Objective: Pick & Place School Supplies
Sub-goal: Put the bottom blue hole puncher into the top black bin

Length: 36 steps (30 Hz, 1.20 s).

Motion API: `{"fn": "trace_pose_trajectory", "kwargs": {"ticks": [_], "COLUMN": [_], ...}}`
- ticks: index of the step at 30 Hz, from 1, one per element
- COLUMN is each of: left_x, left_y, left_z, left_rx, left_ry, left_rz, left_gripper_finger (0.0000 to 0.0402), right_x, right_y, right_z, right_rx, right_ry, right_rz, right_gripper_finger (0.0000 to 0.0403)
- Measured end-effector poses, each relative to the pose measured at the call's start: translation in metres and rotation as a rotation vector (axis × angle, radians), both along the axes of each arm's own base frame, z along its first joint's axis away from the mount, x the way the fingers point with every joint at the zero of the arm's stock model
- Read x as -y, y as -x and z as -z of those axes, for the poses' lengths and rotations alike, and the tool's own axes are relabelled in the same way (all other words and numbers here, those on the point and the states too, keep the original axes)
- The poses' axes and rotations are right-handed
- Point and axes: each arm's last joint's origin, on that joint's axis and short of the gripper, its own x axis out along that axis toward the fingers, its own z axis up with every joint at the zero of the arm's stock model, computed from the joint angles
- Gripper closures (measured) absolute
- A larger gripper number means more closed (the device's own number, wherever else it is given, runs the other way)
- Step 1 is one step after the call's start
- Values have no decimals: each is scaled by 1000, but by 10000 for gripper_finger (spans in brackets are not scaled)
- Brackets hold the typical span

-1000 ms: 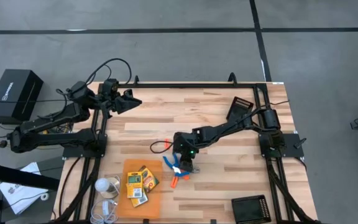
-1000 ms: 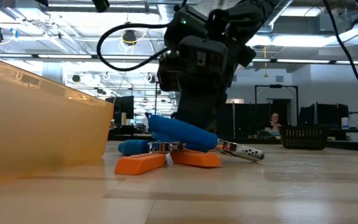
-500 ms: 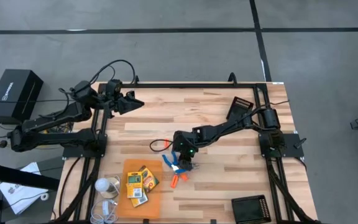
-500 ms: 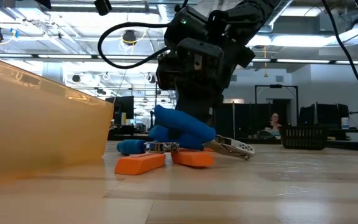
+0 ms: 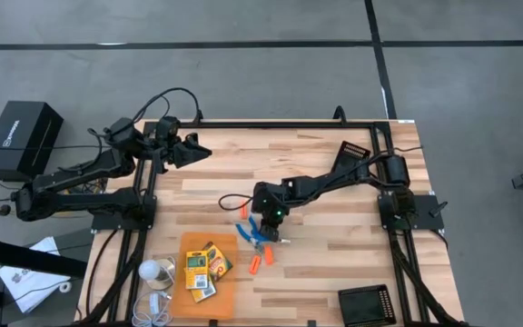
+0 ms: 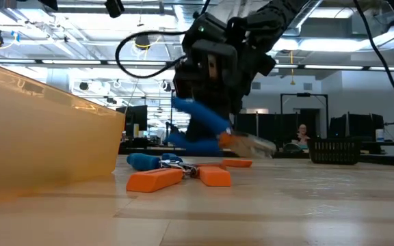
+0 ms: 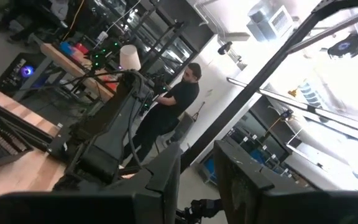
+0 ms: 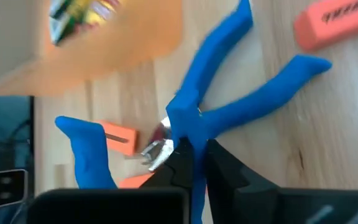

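While you look down from above, the wooden tabletop point(image 5: 334, 263) fills the middle, with the left arm waiting at its far left corner; its gripper point(image 5: 193, 150) hangs off to the side, and you cannot tell how its fingers stand. Your right arm reaches in toward the middle, and its gripper point(image 5: 275, 232) sits over the cluster of supplies. Near the left front edge lies the orange bin point(image 5: 189, 245), and in it rest the crayon boxes point(image 5: 203, 264), well apart from the gripper. From the right wrist you see the dark fingers point(image 8: 219, 171) pressed together on the blue-handled tool point(image 8: 229, 112) at its pivot, so it is pinched. At table height, that tool point(image 6: 198, 121) is tilted and lifted off the wood beneath the gripper point(image 6: 214, 102). Below it two orange sticks point(image 6: 154, 180) lie flat on the tabletop, just beside each other, with another blue-handled piece point(image 6: 146, 161) lying beside them.
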Motion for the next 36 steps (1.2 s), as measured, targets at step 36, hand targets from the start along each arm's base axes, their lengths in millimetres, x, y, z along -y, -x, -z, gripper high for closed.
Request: {"fn": "trace_pose_trajectory", "kwargs": {"ticks": [36], "left_x": [1], "left_y": [1], "left_z": [-4], "left_rx": [49], "left_ry": [-82], "left_rz": [-7], "left_gripper_finger": [310], "right_x": [185], "right_y": [146], "right_z": [-136], "right_rx": [-246], "right_ry": [368], "right_rz": [1001], "right_gripper_finger": [401]}}
